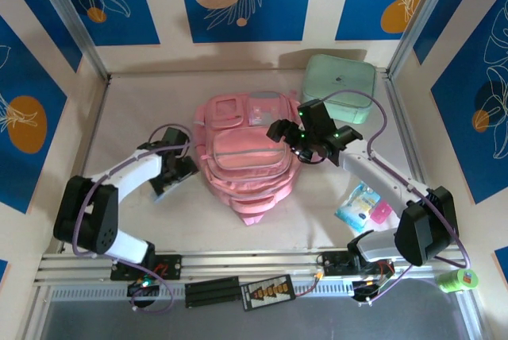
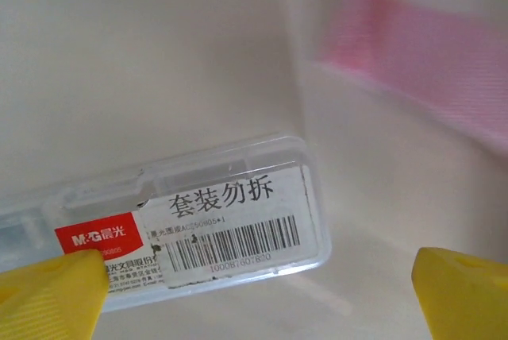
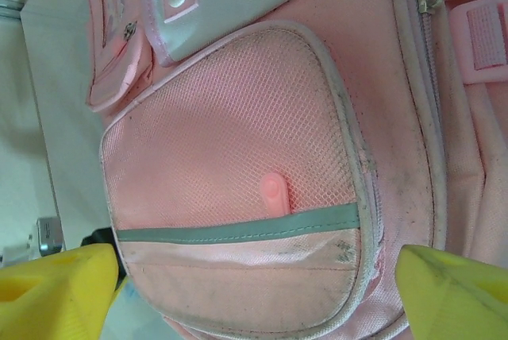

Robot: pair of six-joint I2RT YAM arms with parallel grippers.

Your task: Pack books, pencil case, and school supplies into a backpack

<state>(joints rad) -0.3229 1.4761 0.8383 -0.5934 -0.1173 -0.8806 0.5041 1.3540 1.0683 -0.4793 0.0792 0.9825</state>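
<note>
Looking from above, I see the backpack (image 1: 250, 157) mid-worktop (image 1: 143, 110), my left claw (image 1: 175, 173) low just left of it and my right claw (image 1: 305, 140) over its far right side. On the left wrist, jaws spread wide, empty, over a clear barcoded case (image 2: 198, 229). On the right wrist, jaws spread, empty, above the mesh pocket (image 3: 238, 157).

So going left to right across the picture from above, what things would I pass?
left arm → pink backpack → blue and pink packets → green tape roll
</note>
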